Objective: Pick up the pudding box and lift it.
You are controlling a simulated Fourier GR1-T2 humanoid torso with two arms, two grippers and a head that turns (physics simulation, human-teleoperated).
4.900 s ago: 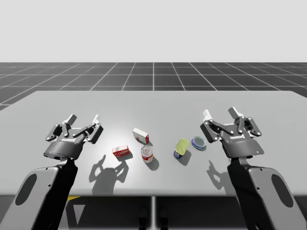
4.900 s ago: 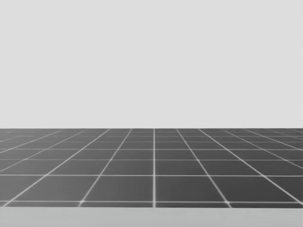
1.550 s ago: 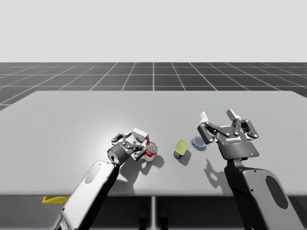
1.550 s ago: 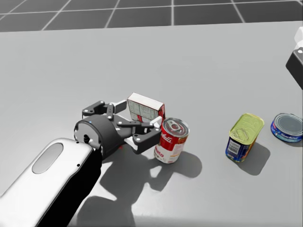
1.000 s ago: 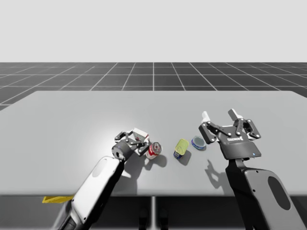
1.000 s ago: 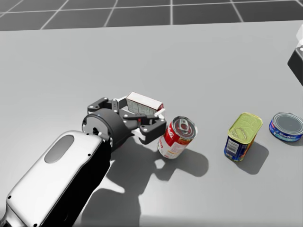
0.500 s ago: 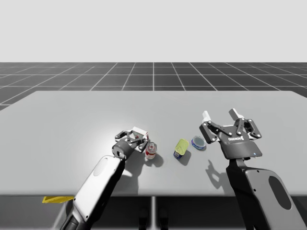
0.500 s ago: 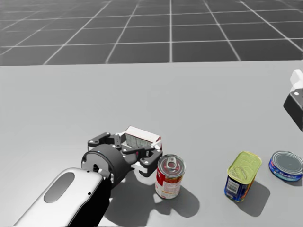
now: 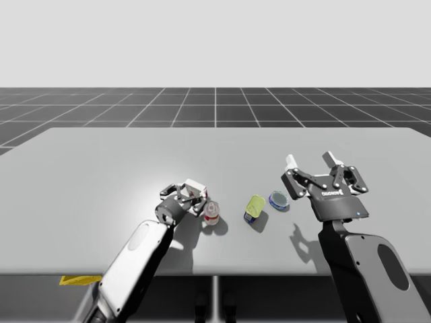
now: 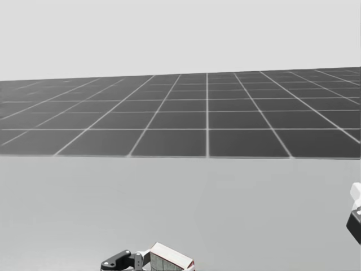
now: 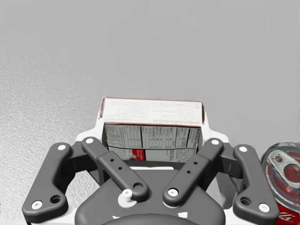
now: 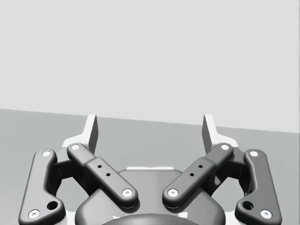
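"Where's the pudding box (image 9: 196, 188) got to?"

"Left of the middle of the grey table (image 9: 101, 168), towards the near edge, right in the left gripper (image 9: 189, 198). That arm's own camera shows it plainly. The pudding box (image 11: 152, 126) sits between the two white fingers (image 11: 96, 132), one pressed against each short side, so the left gripper (image 11: 152, 140) is clamped on it."

"Is it off the table?"

"Can't tell from where I'm standing. Its printed face is turned back towards the wrist, and a long pale face is uppermost."

"And the red can (image 9: 211, 212)?"

"Upright, just beside that gripper, on the side nearer the table's middle. From the wrist, the red can (image 11: 283, 185) stands next to the outer dark link. Whether they touch, I can't say."

"The other arm?"

"The right gripper (image 9: 310, 161) hangs over the right half of the table, fingers spread wide with nothing between them. Its own camera shows the right gripper (image 12: 150, 129) the same way, with bare table ahead. Near it, towards the middle, lies a flat blue round can (image 9: 279, 200), and just beside that stands a yellow-topped tin (image 9: 254, 206)."

"What's the head looking at?"

"Mostly the far table and the dark gridded floor (image 10: 203, 113). The pudding box (image 10: 169, 261) just peeks in at the lower edge"
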